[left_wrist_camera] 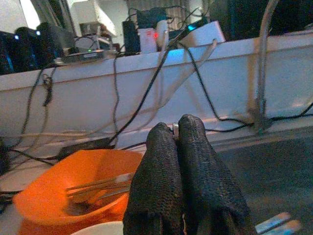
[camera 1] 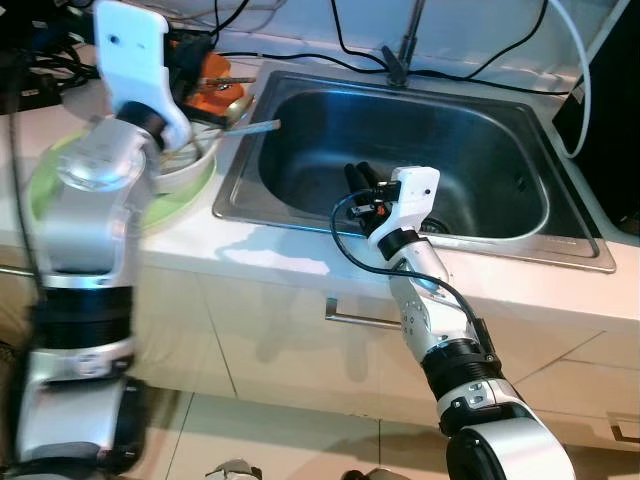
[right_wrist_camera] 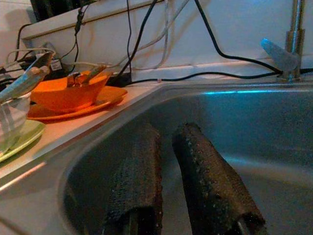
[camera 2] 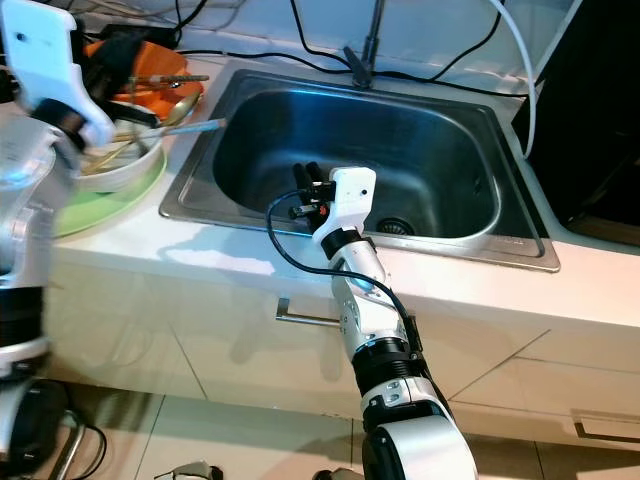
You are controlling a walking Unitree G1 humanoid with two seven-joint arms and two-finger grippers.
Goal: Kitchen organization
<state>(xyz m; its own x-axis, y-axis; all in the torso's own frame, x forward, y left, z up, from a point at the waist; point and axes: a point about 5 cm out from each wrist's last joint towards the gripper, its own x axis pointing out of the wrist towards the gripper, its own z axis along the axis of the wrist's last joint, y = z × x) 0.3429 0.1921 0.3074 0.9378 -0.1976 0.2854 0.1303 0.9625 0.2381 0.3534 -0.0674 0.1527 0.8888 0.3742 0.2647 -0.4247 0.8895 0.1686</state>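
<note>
Over on the left, the worktop (camera 1: 250, 250) carries a stack of dishes: a green plate (camera 1: 170, 205) with a white bowl (camera 1: 195, 165) on it, and cutlery handles poking out of the bowl toward the sink, one long utensil (camera 1: 255, 127) reaching over the sink's left rim. Behind them sits an orange bowl (left_wrist_camera: 63, 188) on an orange plate (right_wrist_camera: 73, 110), with chopsticks and a spoon lying inside it. The left gripper (left_wrist_camera: 182, 147) hangs right above the dishes, just in front of the orange bowl; its two black fingers are pressed together, clenched, with a small bit of metal pinched at the tips, though what that piece belongs to cannot be told. Moving to the middle, the steel sink (camera 1: 300, 215) is set into the worktop, its drain (camera 2: 395, 226) at the bottom and a tap (camera 1: 405, 45) rising from the back edge among black cables (camera 1: 340, 30). The right gripper (camera 1: 358, 177) reaches over the sink's front rim into the basin, fingers slightly parted, released, holding nothing. Below the worktop, a cabinet handle (camera 1: 360, 318) shows on the front.
</note>
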